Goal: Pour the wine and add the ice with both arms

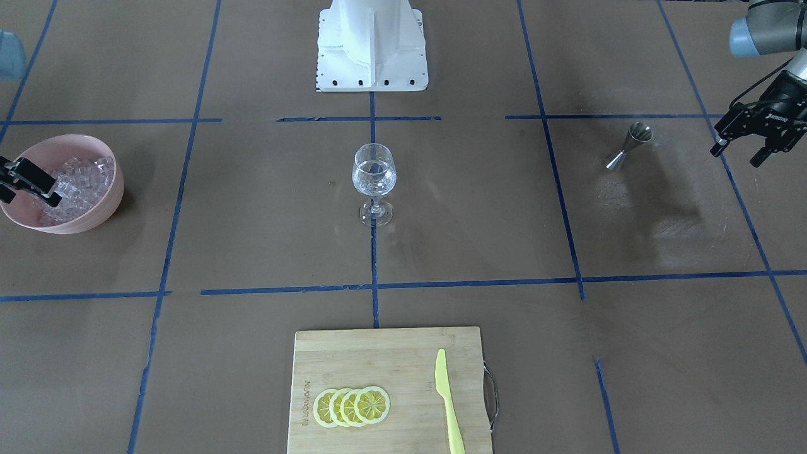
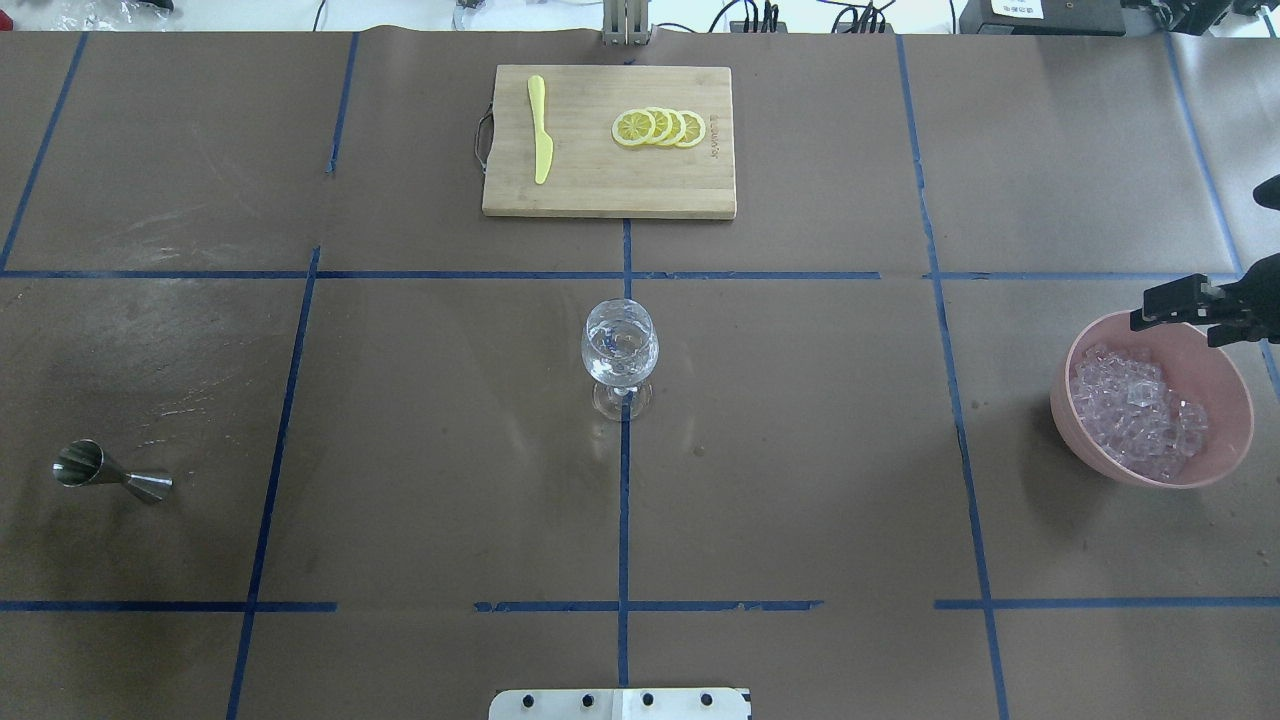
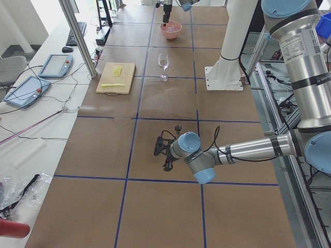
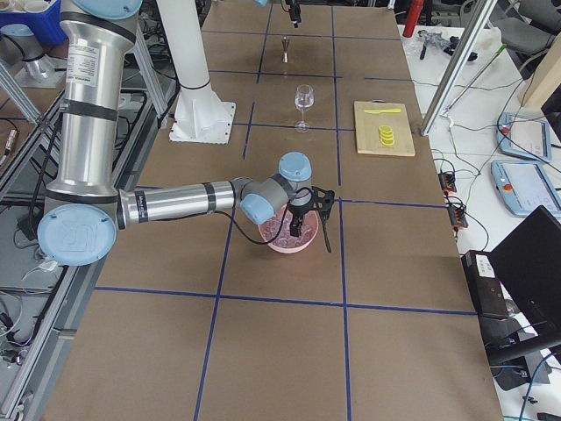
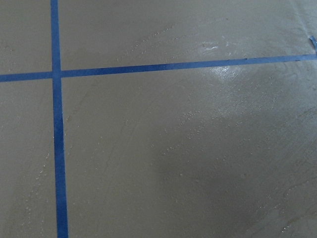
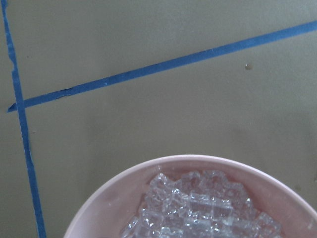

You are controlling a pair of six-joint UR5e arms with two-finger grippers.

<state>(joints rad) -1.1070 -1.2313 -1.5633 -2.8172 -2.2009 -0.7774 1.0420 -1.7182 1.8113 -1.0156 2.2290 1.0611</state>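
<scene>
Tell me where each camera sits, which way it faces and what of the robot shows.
Front-facing: across the table, facing the white base; left arm at right edge.
Overhead: behind the robot, looking forward; right jaws by the pink bowl.
Exterior left: table's end; left arm nearest.
Exterior right: opposite end; right arm nearest, over bowl.
Left wrist: down on taped paper; no body.
Right wrist: down on the ice; no body.
Front-facing and overhead share the glass.

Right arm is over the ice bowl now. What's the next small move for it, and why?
Probably lower the right pincer toward the ice to take a cube. It hovers open above the pink bowl, near its rim, holding nothing and touching no cube. The glass at mid-table looks to have liquid in it already.
</scene>
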